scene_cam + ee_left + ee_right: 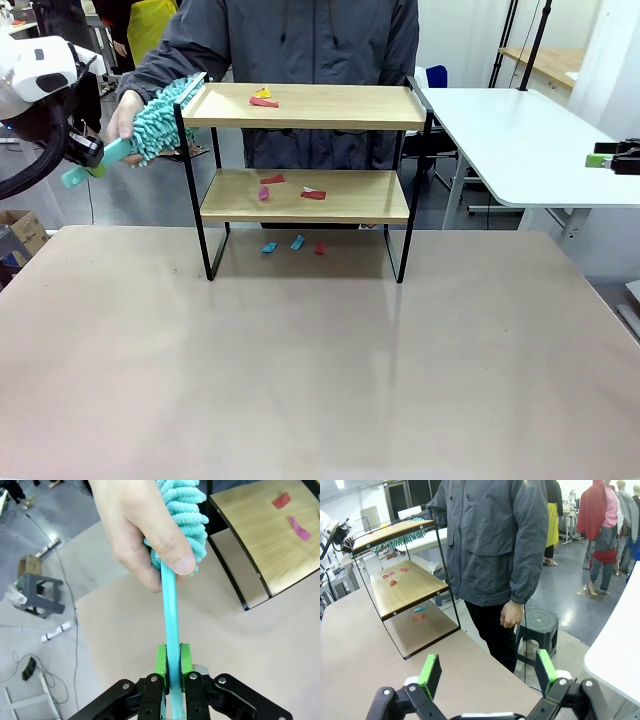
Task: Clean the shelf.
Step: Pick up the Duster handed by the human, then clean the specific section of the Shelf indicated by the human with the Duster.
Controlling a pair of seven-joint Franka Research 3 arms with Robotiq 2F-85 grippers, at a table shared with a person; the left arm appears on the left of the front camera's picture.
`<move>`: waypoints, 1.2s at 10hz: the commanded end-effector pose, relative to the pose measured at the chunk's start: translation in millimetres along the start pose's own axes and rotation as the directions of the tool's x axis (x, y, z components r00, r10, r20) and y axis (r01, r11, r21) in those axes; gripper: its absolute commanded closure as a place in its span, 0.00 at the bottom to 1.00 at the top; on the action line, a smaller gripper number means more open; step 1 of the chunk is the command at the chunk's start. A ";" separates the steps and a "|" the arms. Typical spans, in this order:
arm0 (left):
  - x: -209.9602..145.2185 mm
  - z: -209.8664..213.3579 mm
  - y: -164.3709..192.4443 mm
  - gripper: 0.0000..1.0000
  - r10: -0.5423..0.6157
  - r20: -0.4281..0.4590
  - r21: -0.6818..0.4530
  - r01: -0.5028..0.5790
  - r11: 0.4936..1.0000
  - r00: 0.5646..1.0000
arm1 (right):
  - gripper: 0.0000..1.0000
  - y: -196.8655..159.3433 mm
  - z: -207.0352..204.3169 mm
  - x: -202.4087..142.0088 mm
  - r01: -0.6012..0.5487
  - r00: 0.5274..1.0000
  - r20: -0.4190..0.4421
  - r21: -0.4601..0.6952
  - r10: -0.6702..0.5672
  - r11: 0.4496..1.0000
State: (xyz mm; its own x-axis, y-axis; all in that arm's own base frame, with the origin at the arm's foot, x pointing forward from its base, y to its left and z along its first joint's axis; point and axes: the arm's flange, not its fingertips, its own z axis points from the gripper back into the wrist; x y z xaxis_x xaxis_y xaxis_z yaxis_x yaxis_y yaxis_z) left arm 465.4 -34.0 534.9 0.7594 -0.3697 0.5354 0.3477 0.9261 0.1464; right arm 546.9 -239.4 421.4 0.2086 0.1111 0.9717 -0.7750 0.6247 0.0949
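The shelf (310, 107) stands at the table's far middle, two wooden boards on a black frame. Red and yellow scraps (264, 98) lie on its top board, red and pink ones (313, 194) on the lower board, blue and red ones (297, 243) on the table beneath. A teal fluffy duster (155, 122) points at the top board's left end. A person's hand (124, 113) holds it by the head. My left gripper (172, 661) is shut on the duster's handle (170, 610), just below the hand (135, 530). My right gripper (487, 672) hangs open at the far right (612, 157), holding nothing.
The person in a grey jacket (300, 40) stands right behind the shelf. A white side table (520, 140) sits at the right rear, a grey stool (537, 625) on the floor beyond. The brown table (320, 370) stretches bare in front of the shelf.
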 end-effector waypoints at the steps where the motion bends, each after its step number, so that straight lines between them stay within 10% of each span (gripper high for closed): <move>1: 6.3 1.0 -0.4 1.00 0.036 -0.023 0.032 -0.035 0.999 0.999 | 0.00 0.3 -1.1 1.9 -0.005 1.000 -0.004 -0.002 0.005 1.000; 12: 1.1 -0.4 2.9 0.95 0.040 -0.012 0.005 -0.040 0.999 0.999 | 0.00 0.3 -1.1 1.9 -0.005 1.000 -0.004 -0.002 0.005 1.000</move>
State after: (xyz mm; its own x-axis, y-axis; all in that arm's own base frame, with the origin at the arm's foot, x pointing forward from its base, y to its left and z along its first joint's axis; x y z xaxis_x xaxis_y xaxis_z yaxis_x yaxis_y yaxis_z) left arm 468.5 -33.2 532.6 0.7882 -0.3321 0.5181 0.3176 0.9406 0.1197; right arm 546.9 -239.4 421.4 0.2086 0.1111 0.9717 -0.7751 0.6247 0.0949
